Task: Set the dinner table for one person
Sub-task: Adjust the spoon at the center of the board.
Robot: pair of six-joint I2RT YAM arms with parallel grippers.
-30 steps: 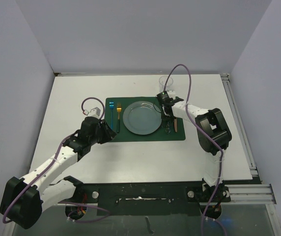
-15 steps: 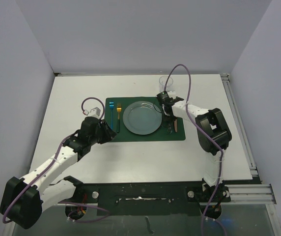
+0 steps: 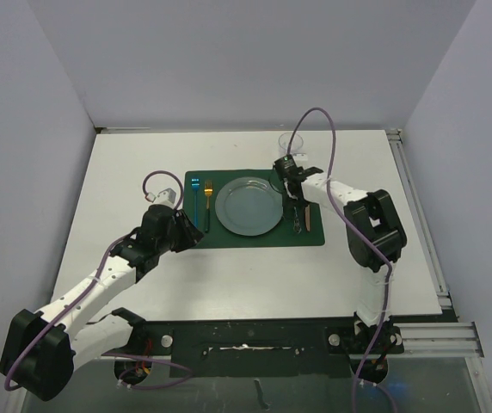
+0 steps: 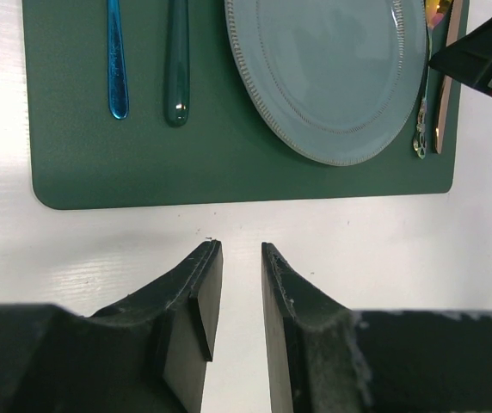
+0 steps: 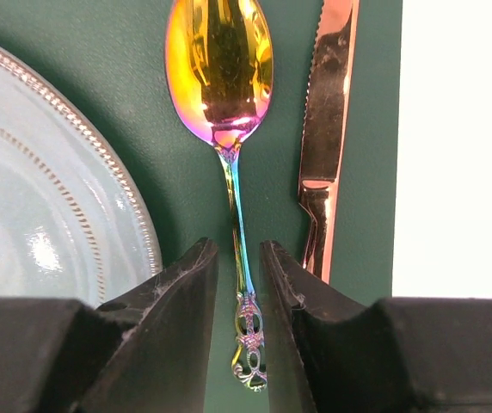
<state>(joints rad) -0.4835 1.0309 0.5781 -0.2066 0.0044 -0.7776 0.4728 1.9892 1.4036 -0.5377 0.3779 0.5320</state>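
The white dinner table [image 3: 126, 172] carries a dark green placemat [image 3: 229, 237] with a grey-blue plate [image 3: 249, 205] in its middle. A blue fork [image 4: 115, 60] and a teal-handled fork [image 4: 177, 60] lie left of the plate. An iridescent spoon [image 5: 220, 60] and a copper knife [image 5: 328, 112] lie right of it. My right gripper [image 5: 239, 245] is narrowly open, its jaws either side of the spoon's handle without touching it, and the spoon rests on the mat. My left gripper [image 4: 241, 245] is empty with its jaws slightly apart, over bare table just in front of the mat.
A clear glass [image 3: 291, 144] stands on the table beyond the mat's far right corner. Aluminium rails [image 3: 418, 215] run along the table's right edge. Grey walls close in the left, far and right sides.
My right gripper has risen slightly. The left arm has not moved.
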